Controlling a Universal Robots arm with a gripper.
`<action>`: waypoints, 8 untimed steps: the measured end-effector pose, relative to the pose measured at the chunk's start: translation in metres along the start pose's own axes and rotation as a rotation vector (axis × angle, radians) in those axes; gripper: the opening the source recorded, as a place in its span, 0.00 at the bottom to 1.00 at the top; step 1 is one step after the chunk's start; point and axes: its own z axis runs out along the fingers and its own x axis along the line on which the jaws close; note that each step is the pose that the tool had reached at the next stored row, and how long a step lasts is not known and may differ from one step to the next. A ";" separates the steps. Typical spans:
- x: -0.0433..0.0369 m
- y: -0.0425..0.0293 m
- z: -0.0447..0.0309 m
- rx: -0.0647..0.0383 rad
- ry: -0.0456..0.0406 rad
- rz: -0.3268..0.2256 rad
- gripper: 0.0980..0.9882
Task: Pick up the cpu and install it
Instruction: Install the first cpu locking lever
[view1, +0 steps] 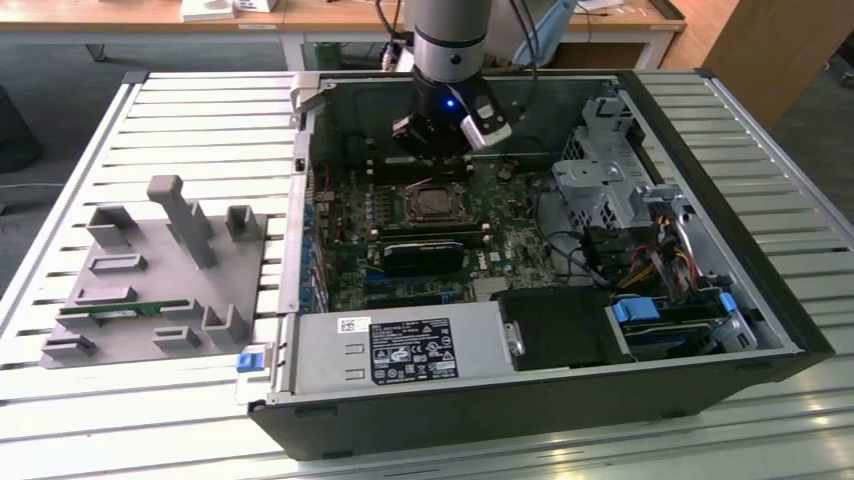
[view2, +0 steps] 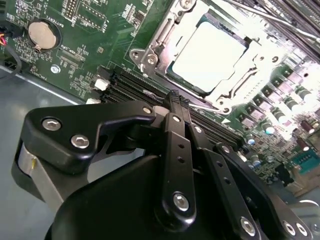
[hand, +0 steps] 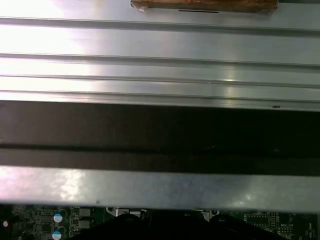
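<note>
Reaching straight down from above, the arm (view1: 449, 40) stands vertical over the rear part of the open case (view1: 694, 330), its gripper (view1: 434, 150) hanging just above the board (view1: 400, 250) near the case's back wall. In the second wrist view the gripper (view2: 176, 100) shows black linkage bars with silver screws, and its fingertips (view2: 172, 97) are pressed together with nothing between them (clenched, empty).

The cpu (view2: 207, 55) lies flat in the socket (view2: 150, 55), silver top up, just beyond the fingertips and apart from them. It is square, so no long axis can be told; its edges run parallel to the socket frame. Its top is smooth bright metal with a thin greenish rim, while the frame around it is stamped, shiny steel with screws at the corners.

A round coin cell (view2: 41, 32) sits on the green board, well apart from the socket. Outside the case, a grey fixture (view1: 160, 280) with upright posts rests on the ribbed metal table (view1: 80, 150).
</note>
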 end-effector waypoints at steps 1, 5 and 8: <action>-0.0006 -0.0001 0.0010 0.000 -0.0001 0.000 0.01; -0.0036 -0.0005 0.0054 0.000 0.0000 0.000 0.01; -0.0056 -0.0008 0.0082 0.000 0.0000 0.000 0.01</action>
